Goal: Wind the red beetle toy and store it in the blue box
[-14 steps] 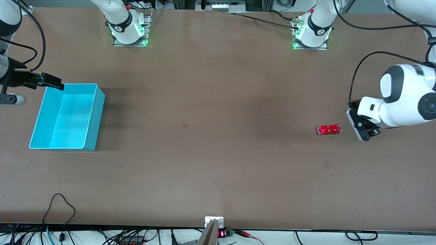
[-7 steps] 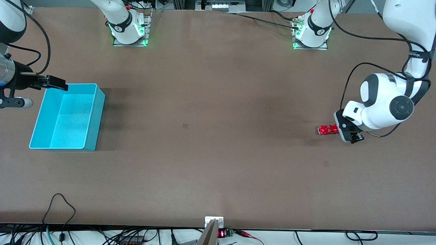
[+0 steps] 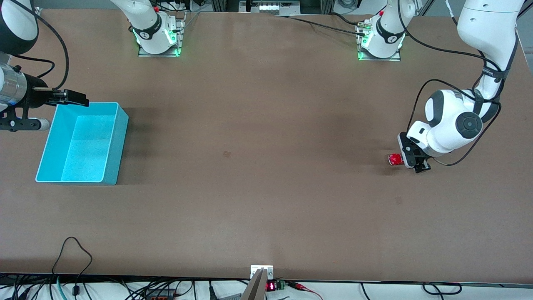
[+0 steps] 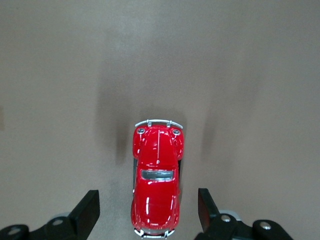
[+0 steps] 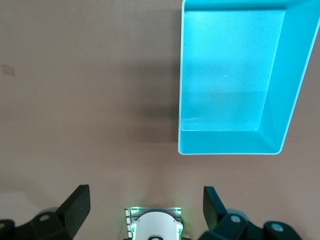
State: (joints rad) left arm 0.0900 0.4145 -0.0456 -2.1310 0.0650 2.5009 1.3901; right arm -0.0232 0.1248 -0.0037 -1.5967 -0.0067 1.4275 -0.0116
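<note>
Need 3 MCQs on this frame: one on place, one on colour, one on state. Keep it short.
1. Where does the tiny glossy red beetle toy car sit?
A. inside the bin
B. on the table, toward the left arm's end
C. at the table's middle

2. What colour is the rectangular thin-walled plastic bin?
A. cyan-turquoise
B. yellow
C. white

3. How does the left hand stand to the car?
A. lifted high over the bin
B. clamped on the car, carrying it
C. fingers open on either side of the car, not touching it

Answers:
1 B, the front view shows the car on the brown table under the left hand, with the bin at the right arm's end.
2 A, both the front and right wrist views show it turquoise.
3 C, the left wrist view shows gaps between each finger and the car's body.
</note>
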